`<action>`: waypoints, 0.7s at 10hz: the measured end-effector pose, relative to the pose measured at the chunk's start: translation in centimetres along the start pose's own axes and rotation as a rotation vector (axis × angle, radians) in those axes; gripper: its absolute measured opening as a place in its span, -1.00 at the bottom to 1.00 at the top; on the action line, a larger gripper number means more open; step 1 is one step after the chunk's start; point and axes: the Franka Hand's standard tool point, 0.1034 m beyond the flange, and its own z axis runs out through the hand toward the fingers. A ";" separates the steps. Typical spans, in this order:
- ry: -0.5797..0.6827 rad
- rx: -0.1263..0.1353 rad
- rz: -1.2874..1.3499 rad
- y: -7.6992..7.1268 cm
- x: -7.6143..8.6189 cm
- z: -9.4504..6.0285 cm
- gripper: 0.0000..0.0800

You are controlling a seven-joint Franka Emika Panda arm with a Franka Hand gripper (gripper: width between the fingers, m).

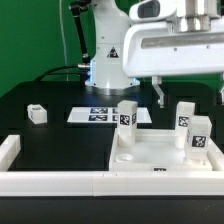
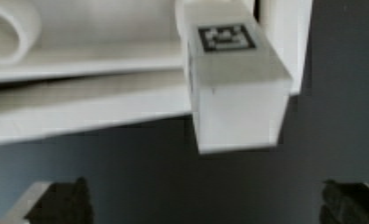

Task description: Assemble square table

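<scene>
- Square table top (image 1: 160,158) sits on your black counter (image 1: 60,135), touching the low white border wall (image 1: 50,182); a green backdrop stands behind.
- Three tagged legs (image 1: 127,118) stand upright on the top.
- You'll find the marker board (image 1: 100,115) just behind the top, and a small white piece (image 1: 37,113) well apart from it.
- Your hand (image 2: 202,205) hangs in front of the top, fingers (image 2: 56,200) spread, gripping nothing.

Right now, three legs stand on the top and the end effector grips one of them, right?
No. The wrist view shows the end effector open, its fingers apart and clear of the leg. Three legs do stand on the top.
</scene>
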 end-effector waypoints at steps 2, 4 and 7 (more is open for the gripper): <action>-0.027 -0.001 -0.001 0.0 0.5 -0.2 0.62; -0.037 -0.003 0.003 0.0 0.3 0.0 0.62; -0.062 -0.015 0.011 -0.2 -0.2 2.1 0.62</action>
